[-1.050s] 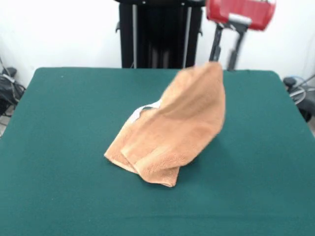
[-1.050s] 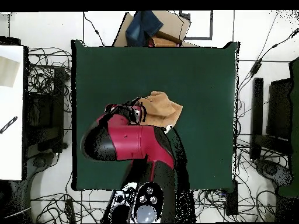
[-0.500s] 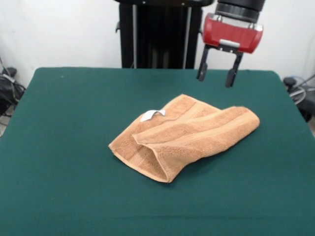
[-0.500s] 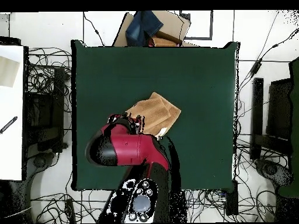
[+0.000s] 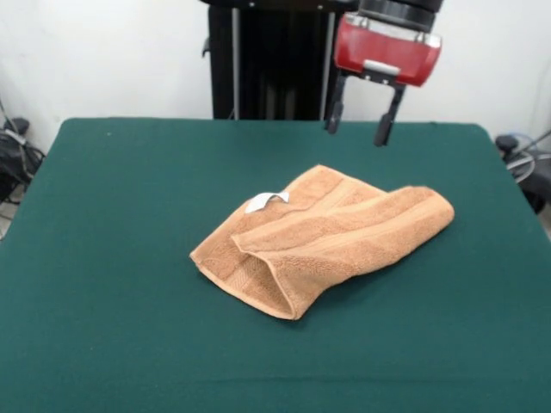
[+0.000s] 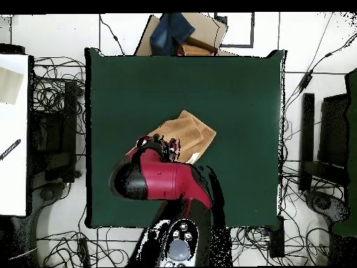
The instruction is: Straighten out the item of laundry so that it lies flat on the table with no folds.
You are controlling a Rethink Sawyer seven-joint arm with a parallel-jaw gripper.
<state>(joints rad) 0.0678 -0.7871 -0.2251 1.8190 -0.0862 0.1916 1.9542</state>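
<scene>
One towel [image 5: 323, 237] lies mid-counter [image 5: 103, 327], folded over itself, white label [image 5: 265, 201] on its far-left part. Hand [image 5: 355, 129] hangs empty, spread wide, above the towel. Regrasp step: next needs a top-layer corner pinched and drawn outward.
</scene>
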